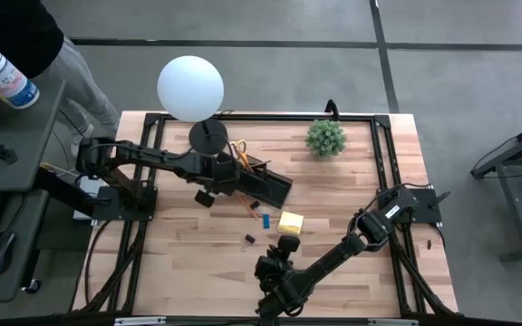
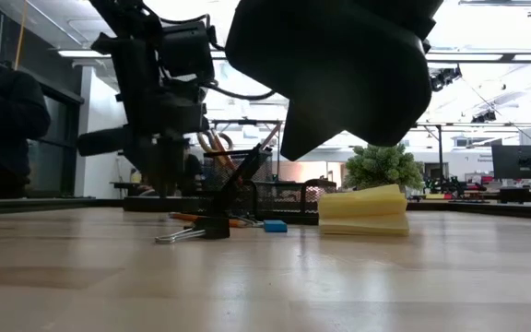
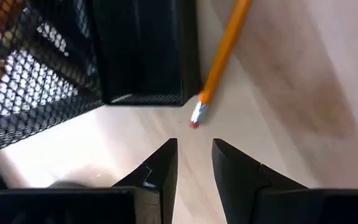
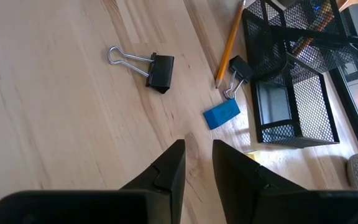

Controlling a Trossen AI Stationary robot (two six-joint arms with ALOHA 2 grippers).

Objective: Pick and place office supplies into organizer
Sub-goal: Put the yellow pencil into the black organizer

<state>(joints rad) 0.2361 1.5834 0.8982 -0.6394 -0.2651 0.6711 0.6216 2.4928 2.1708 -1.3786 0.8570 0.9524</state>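
Observation:
The black mesh organizer (image 1: 265,184) stands mid-table with orange-handled scissors (image 1: 240,154) in it. An orange pencil (image 3: 224,53) lies flat on the table beside its wall. My left gripper (image 3: 194,152) hovers open just above the table, near the pencil's eraser end (image 3: 196,117), with nothing between its fingers. Nearer the front lie a blue eraser (image 4: 221,114), a yellow sticky pad (image 1: 290,222), a black clip (image 4: 151,65) and a smaller clip (image 4: 236,73). My right gripper (image 4: 197,155) stands open over bare wood, short of the eraser, touching nothing.
A white globe lamp (image 1: 190,88) on a black base (image 1: 208,136) stands right behind the left arm. A green plant (image 1: 325,137) sits at the far right. A person stands beyond the table's far left corner. Bare wood lies to the left and right of the items.

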